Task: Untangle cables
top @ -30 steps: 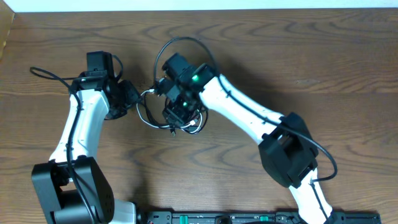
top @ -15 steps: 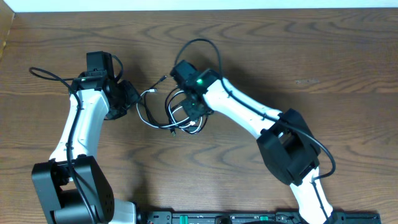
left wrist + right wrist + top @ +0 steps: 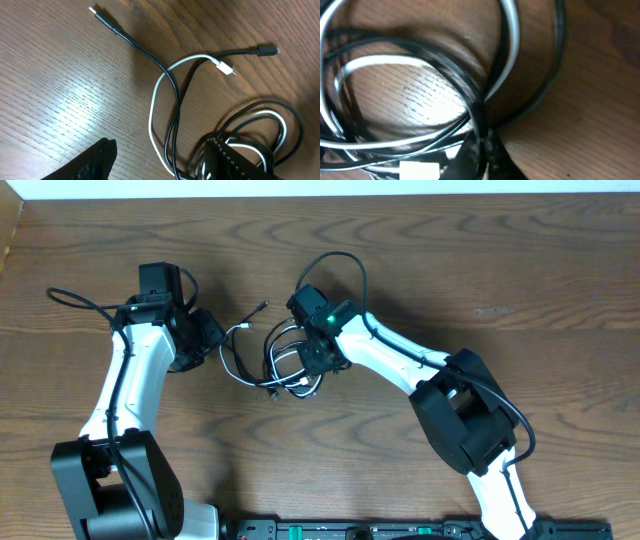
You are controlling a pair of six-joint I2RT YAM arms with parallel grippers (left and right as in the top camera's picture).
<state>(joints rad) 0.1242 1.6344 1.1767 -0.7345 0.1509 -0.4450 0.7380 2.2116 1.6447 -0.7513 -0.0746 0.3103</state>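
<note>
Cables [image 3: 282,362], two black and one white, lie looped together on the bench [image 3: 500,270], plug ends [image 3: 227,68] trailing toward the left jaws. Right jaws are closed on the bundle's right side, pinching a black strand. Left jaws stand open, gripping nothing, just beside those loose ends.

On bench [image 3: 520,270] centre, cables [image 3: 285,365] are piled betw. left arm [image 3: 130,380] & right arm [image 3: 400,365]. Coiled part is found under right jaws; plug ends [image 3: 226,68] are spread out twd left arm.
</note>
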